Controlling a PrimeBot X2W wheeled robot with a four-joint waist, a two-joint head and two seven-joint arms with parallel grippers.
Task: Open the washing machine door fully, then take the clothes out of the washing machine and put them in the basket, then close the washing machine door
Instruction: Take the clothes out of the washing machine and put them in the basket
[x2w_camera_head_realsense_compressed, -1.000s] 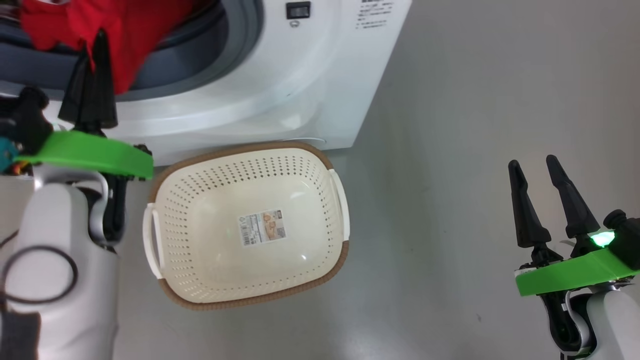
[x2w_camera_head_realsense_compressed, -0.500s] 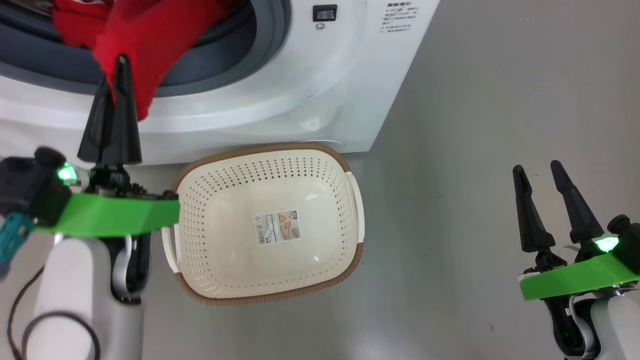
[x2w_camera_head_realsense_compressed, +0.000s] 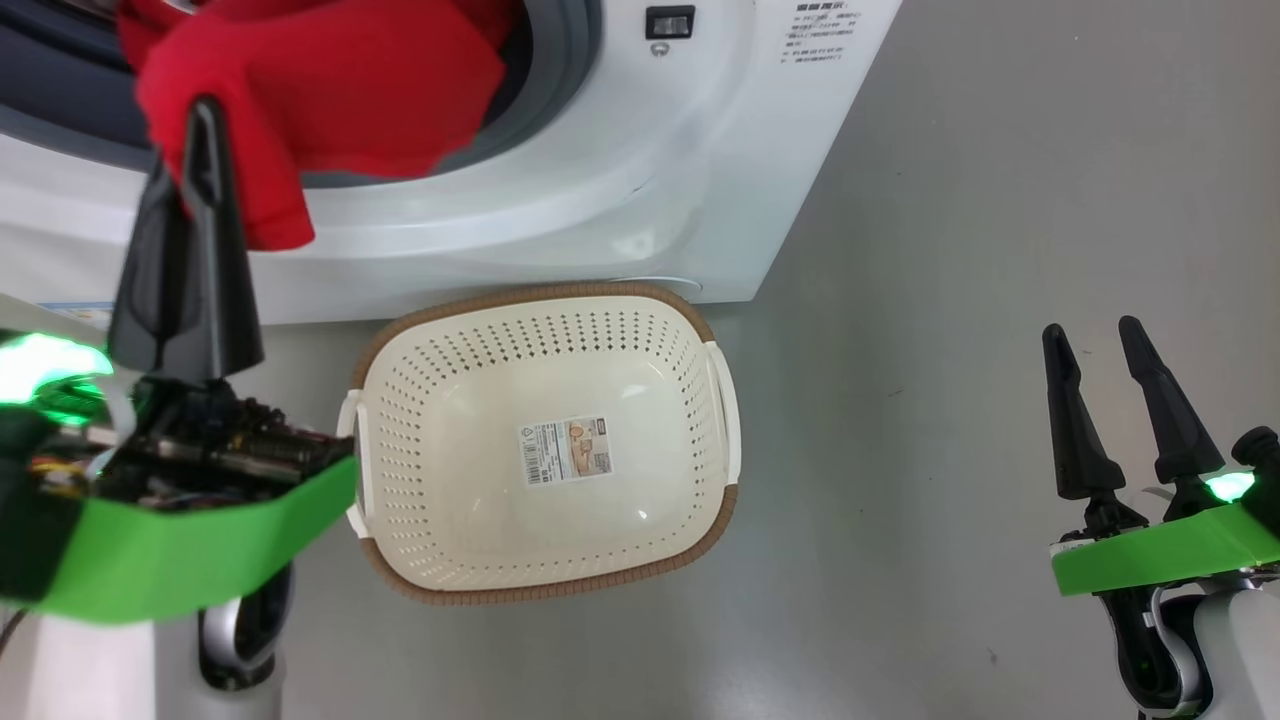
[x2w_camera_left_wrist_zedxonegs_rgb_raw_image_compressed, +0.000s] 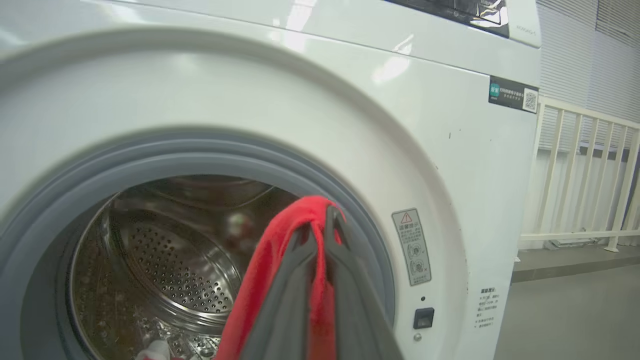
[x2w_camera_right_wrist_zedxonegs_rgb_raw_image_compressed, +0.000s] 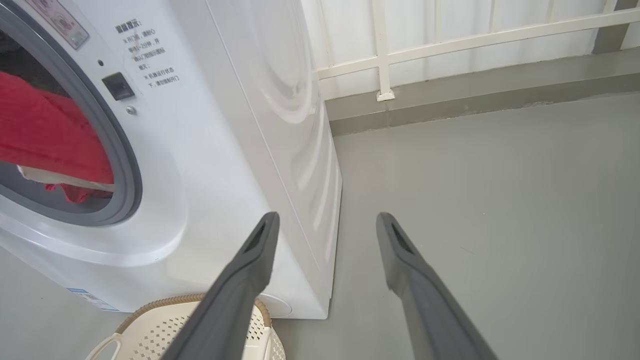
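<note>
So, the bright red soft fabric garment (x2w_camera_head_realsense_compressed: 330, 90) is pinched at one edge between the pressed-together fingers of the left gripper (x2w_camera_head_realsense_compressed: 200, 115). It's draped over the lip of the big white front-loading washing machine (x2w_camera_head_realsense_compressed: 620, 180), half inside the grey rubber ring (x2w_camera_left_wrist_zedxonegs_rgb_raw_image_compressed: 75, 175).

The take-out step looks to be in hand. Nothing is lying yet in the cream perforated plastic basket (x2w_camera_head_realsense_compressed: 545, 592), which is set on the grey floor (x2w_camera_head_realsense_compressed: 950, 300) just below the opening. Next, the garment probably needs to be carried down over the basket and let go there.

Counted: one red piece gripped, one pale scrap (x2w_camera_left_wrist_zedxonegs_rgb_raw_image_compressed: 152, 350) low in the steel drum (x2w_camera_left_wrist_zedxonegs_rgb_raw_image_compressed: 165, 260), one basket, one machine, two grippers. The right gripper (x2w_camera_head_realsense_compressed: 1090, 330) is spread wide with nothing in it, well off to the side.
</note>
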